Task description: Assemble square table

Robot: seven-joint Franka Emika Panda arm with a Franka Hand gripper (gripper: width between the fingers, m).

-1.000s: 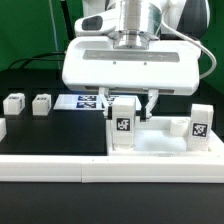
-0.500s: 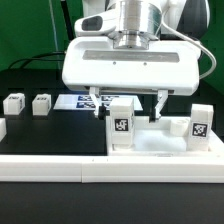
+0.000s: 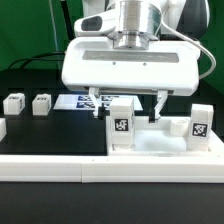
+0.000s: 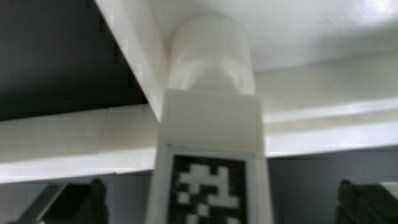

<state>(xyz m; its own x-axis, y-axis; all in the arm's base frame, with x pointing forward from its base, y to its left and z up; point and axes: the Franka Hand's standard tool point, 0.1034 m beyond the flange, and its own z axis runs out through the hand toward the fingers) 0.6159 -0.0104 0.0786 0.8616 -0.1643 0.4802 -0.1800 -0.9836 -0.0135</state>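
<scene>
Gripper (image 3: 127,107) has just spread wide, freeing the upright leg (image 3: 122,126) between its jaws; that leg looks seated in the white slab (image 3: 165,146), though the joint is hidden.

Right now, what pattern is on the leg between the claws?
The leg is white with a black-and-white square tag; clearest in exterior view.

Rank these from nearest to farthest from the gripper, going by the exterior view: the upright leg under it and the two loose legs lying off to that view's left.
1. The upright leg, standing between the fingers of the open gripper.
2. The inner loose leg, on the exterior view's left, beyond the marker board.
3. The outer loose leg, farther still toward that view's left edge.
</scene>
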